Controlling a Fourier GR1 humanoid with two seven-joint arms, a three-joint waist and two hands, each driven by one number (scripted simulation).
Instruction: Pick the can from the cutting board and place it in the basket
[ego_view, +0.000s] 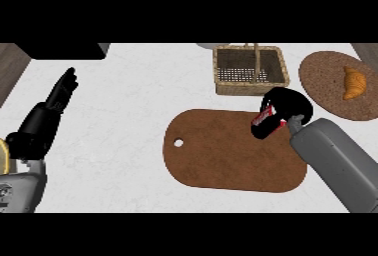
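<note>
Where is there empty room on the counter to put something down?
The biggest bare counter lies between the left hand and the cutting board, reaching up left of the basket. The board's left part is bare too. Crowded at right: right hand holding the can, basket, plate with croissant.

A red can (263, 118) with white markings, tilted, is wrapped in the curled black fingers of the right hand (289, 104) over the far right corner of the cutting board (221, 160); only a strip of its side shows; whether it touches the board cannot be told; the board, brown with rounded corners and a small hole (178, 143) near its left edge, lies flat; the square wicker basket (247, 90), a handle (256, 59) arching across it, stands upright just beyond the board, near the can.
</note>
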